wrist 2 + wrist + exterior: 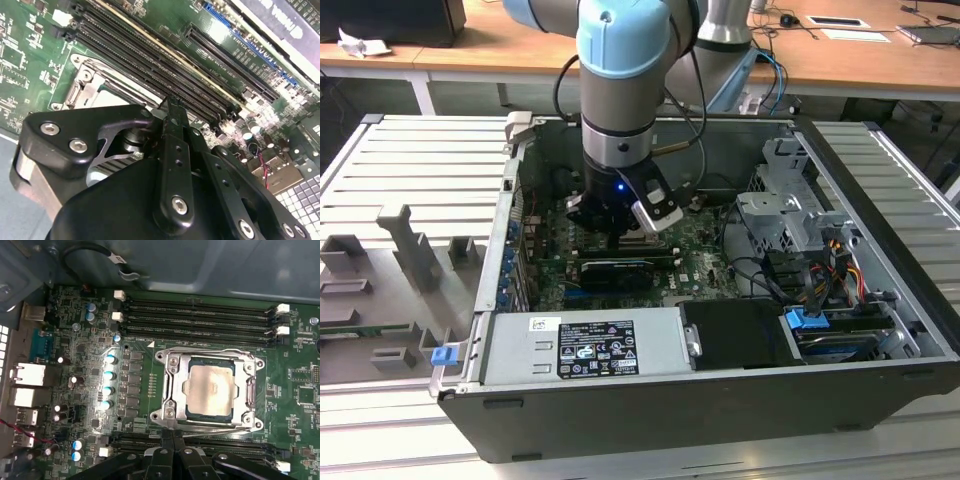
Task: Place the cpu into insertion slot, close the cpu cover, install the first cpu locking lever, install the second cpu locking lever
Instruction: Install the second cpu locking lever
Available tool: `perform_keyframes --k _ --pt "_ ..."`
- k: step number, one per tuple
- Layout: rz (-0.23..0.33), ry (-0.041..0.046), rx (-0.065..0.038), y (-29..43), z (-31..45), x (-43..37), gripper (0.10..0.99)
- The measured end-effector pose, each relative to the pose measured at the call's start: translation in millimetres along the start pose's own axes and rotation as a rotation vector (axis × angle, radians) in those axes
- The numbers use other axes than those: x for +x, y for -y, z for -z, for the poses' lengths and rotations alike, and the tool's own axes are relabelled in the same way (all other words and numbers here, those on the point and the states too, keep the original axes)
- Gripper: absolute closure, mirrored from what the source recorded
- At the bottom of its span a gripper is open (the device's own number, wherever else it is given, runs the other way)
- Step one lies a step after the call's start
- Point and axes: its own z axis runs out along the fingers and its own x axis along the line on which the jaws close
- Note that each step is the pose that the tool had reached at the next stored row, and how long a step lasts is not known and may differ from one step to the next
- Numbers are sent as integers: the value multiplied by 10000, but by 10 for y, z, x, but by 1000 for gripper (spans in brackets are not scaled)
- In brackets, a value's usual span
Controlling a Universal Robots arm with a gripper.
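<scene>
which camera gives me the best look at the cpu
The first wrist view: the cpu faces the camera squarely, seated in the insertion slot with the cpu cover framing it. In the second wrist view the gripper covers most of the socket; in the exterior view the arm blocks it.

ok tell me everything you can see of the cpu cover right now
In the first wrist view the cpu cover is a thin silver metal frame, roughly square, with a large central window. It lies flat and closed over the insertion slot, and the cpu, pale tan-silver, shows through the window. Round fasteners sit at its corners, with green board around it. The gripper is at the frame's near edge; whether it touches cannot be told. The second wrist view shows one silver corner beyond the gripper body.
</scene>
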Motion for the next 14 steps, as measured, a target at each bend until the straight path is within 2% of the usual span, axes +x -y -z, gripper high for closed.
perform_keyframes --k 2,4,10,14 --pt "5 14 -183 9 -12 17 980" --pt "2 23 -269 37 -15 20 980" --pt "6 45 -330 81 -24 50 980" --pt "9 71 -456 93 -64 75 980"
